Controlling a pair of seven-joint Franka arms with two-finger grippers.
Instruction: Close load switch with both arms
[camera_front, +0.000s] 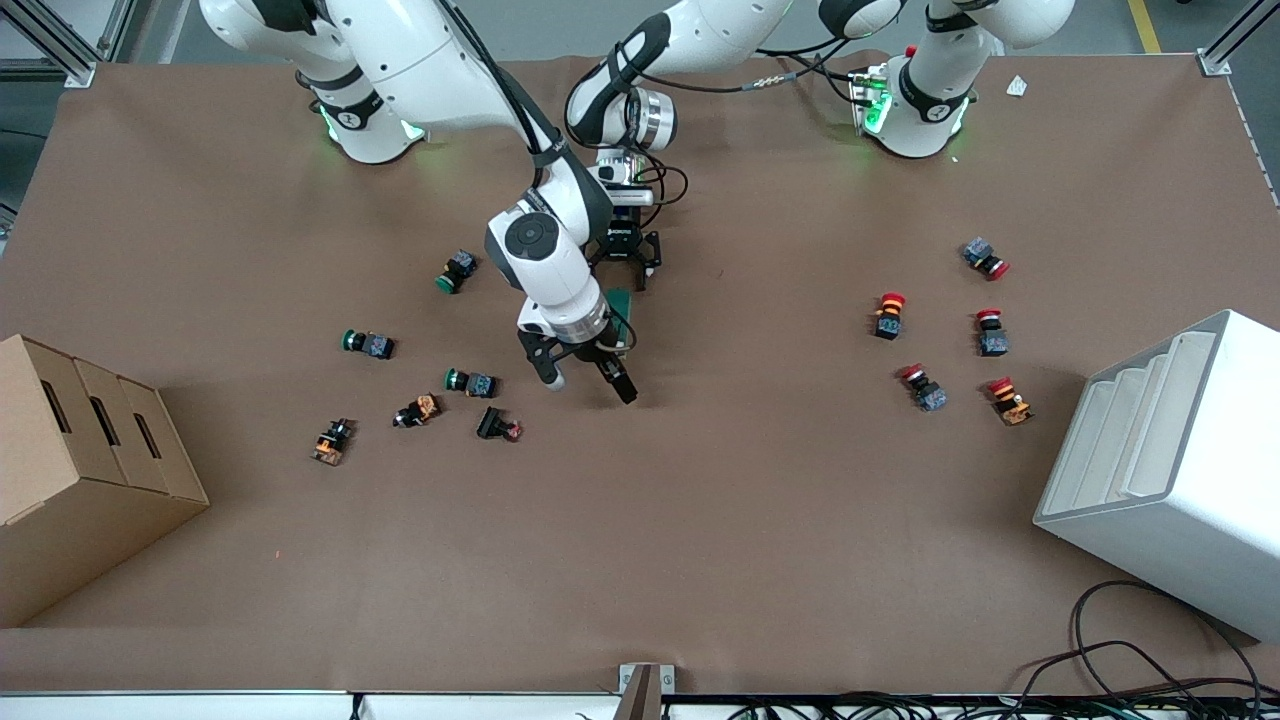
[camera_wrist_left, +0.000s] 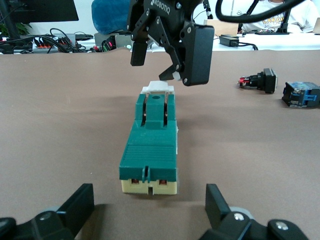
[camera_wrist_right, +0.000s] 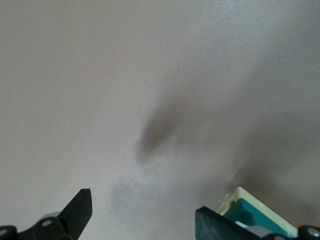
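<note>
The load switch (camera_front: 620, 303), a dark green oblong block on a cream base with a white toggle at one end, lies flat at the middle of the table. My left gripper (camera_front: 625, 278) stands low at the switch's end nearer the robot bases. It is open, and its fingers (camera_wrist_left: 75, 206) flank bare table just short of the switch (camera_wrist_left: 150, 145). My right gripper (camera_front: 587, 380) hangs open over the other end, the one with the white toggle (camera_wrist_left: 158, 88). In the right wrist view only a corner of the switch (camera_wrist_right: 250, 210) shows beside one finger.
Several green-capped push buttons (camera_front: 470, 382) lie scattered toward the right arm's end, and several red-capped ones (camera_front: 890, 315) toward the left arm's end. A cardboard box (camera_front: 80, 470) stands at one end of the table. A white tiered bin (camera_front: 1170, 470) stands at the other.
</note>
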